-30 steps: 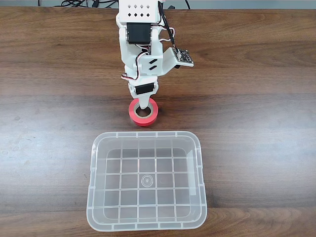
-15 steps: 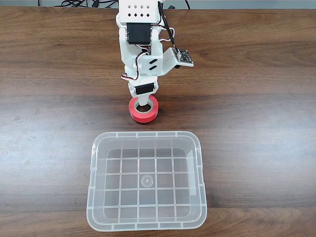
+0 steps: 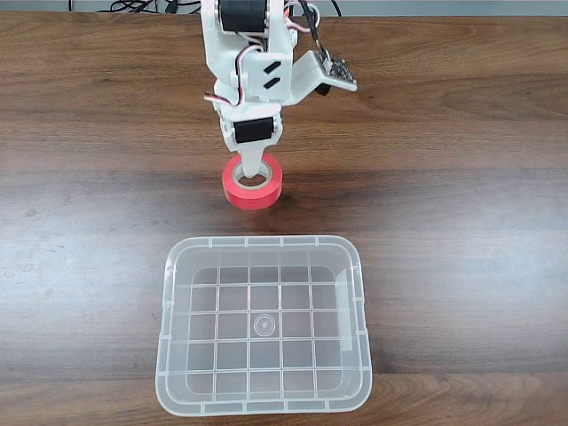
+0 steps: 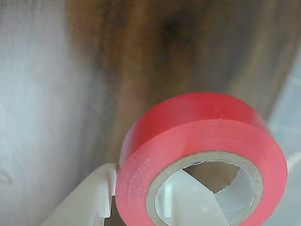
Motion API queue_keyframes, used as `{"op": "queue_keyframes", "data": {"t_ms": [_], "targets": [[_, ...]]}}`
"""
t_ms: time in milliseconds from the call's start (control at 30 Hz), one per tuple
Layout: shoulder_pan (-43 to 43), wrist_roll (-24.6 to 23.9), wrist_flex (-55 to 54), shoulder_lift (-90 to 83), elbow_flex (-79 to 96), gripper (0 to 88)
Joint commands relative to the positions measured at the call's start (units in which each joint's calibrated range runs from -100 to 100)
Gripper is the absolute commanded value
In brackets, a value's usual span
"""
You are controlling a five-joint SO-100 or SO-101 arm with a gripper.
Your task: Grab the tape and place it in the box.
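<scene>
Lifted off the brown wooden table now, the small red tape roll is pinched by the white gripper, and next goes over the clear plastic box.

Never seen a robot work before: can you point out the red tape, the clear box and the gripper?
tape [image 3: 232,193]: fixed view, red outer side.
box [image 3: 175,263]: fixed view, upper-left rim.
gripper [image 3: 252,175]: fixed view, fingertips at the tape's core.

surface: dark wood-grain table | far edge: black cables | light: even
</scene>
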Motion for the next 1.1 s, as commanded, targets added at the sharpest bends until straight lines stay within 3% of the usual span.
{"op": "queue_keyframes", "data": {"t_ms": [0, 467, 1067], "targets": [[0.35, 0.06, 7.06, -10.48, -13.19, 2.9], [-1.04, -0.89, 8.95, -7.26, -30.63, 2.9], [-3.82, -3.58, 10.23, 34.65, -74.69, 2.9]]}}
